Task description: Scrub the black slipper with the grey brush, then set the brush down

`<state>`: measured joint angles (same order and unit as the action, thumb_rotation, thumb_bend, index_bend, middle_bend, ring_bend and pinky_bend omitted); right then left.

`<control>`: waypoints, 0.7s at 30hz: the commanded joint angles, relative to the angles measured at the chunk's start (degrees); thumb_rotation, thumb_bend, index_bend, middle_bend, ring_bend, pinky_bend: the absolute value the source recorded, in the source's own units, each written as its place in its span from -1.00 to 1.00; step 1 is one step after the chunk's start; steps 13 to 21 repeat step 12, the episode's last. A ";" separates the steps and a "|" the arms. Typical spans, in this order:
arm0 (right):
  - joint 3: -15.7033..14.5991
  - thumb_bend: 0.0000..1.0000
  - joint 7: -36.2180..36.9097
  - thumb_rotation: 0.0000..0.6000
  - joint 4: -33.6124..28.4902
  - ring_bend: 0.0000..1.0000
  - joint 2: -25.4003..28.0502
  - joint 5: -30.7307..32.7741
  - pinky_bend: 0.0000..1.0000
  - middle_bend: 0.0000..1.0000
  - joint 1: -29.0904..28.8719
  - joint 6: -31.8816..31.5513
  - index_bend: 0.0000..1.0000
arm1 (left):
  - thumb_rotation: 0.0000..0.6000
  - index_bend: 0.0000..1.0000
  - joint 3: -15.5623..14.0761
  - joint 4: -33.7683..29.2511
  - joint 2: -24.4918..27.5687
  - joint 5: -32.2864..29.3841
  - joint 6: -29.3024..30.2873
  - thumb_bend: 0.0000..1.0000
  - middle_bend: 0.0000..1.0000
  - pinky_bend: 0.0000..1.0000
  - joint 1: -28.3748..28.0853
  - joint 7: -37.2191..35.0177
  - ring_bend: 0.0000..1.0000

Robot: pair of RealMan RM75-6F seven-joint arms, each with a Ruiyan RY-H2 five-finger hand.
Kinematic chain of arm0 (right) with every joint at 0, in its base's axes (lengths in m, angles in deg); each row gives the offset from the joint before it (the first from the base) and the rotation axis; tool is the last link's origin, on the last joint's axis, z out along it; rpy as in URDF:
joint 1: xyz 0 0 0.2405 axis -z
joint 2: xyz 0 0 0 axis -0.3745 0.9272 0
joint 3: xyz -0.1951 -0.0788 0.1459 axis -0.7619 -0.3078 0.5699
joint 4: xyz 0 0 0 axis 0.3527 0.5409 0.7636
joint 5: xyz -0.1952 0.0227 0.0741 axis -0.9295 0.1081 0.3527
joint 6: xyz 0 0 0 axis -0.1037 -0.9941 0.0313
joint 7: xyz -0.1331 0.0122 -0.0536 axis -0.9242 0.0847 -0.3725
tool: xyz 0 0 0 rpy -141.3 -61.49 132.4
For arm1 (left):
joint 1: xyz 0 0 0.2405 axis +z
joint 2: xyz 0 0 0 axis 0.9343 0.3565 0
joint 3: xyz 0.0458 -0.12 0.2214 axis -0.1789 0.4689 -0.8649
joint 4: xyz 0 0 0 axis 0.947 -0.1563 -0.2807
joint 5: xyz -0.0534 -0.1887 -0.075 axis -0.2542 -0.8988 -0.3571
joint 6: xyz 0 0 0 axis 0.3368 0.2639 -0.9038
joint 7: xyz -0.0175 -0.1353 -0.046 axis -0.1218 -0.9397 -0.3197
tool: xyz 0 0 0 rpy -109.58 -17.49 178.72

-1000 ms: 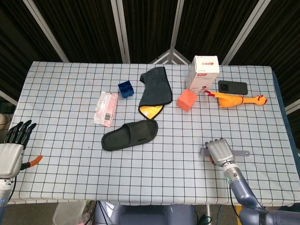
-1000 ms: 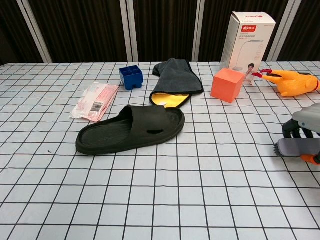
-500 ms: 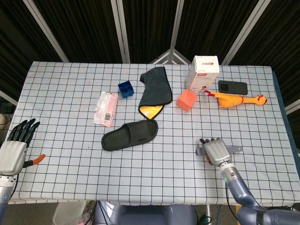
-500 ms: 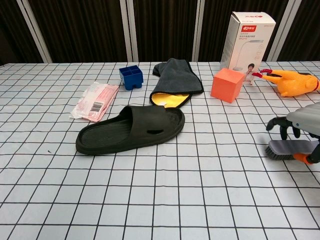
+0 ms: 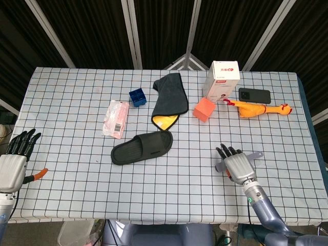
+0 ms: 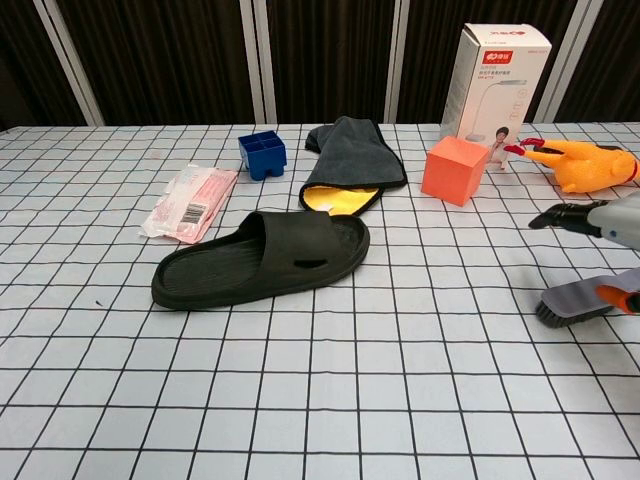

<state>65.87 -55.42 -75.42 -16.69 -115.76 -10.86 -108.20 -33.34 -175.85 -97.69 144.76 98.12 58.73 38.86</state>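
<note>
The black slipper (image 5: pixel 142 147) (image 6: pixel 262 258) lies sole down near the table's middle, toe to the right. The grey brush (image 5: pixel 254 154) (image 6: pixel 580 299) lies on the checked cloth at the front right, far from the slipper. My right hand (image 5: pixel 237 165) (image 6: pixel 610 220) hovers over the brush with its fingers stretched out and apart, and only its orange-tipped thumb is close to the brush. My left hand (image 5: pixel 13 164) is at the table's left edge, fingers extended and holding nothing. It does not show in the chest view.
Behind the slipper are a pink packet (image 5: pixel 116 118), a blue box (image 5: pixel 137 97), a dark cloth with yellow lining (image 5: pixel 169 97) and an orange cube (image 5: pixel 204 109). A white carton (image 5: pixel 221 79), a phone (image 5: pixel 254 95) and a rubber chicken (image 5: pixel 261 109) stand at the back right.
My right hand's fingers, curled over the brush a second ago, have uncurled and lifted off it. The brush now lies on the table. The left hand barely moved.
</note>
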 commanded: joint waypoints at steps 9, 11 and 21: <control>-9.18 -0.36 15.60 1.00 -2.04 -1.00 10.62 -22.82 -1.00 -1.00 19.99 -27.11 -1.00 | 1.00 -1.00 0.65 -3.69 3.00 -2.93 6.96 -0.99 -1.00 -0.98 6.45 3.67 -1.00; -8.58 -0.36 17.20 1.00 -1.41 -1.00 11.31 -24.07 -1.00 -1.00 20.82 -28.19 -1.00 | 1.00 -1.00 0.72 -4.99 3.51 -3.22 7.34 -0.99 -1.00 -0.98 7.06 4.78 -1.00; -8.48 -0.36 17.56 1.00 -1.26 -1.00 11.52 -24.26 -1.00 -1.00 21.02 -28.18 -1.00 | 1.00 -1.00 0.70 -5.40 3.69 -3.24 7.33 -0.99 -1.00 -0.98 7.18 5.26 -1.00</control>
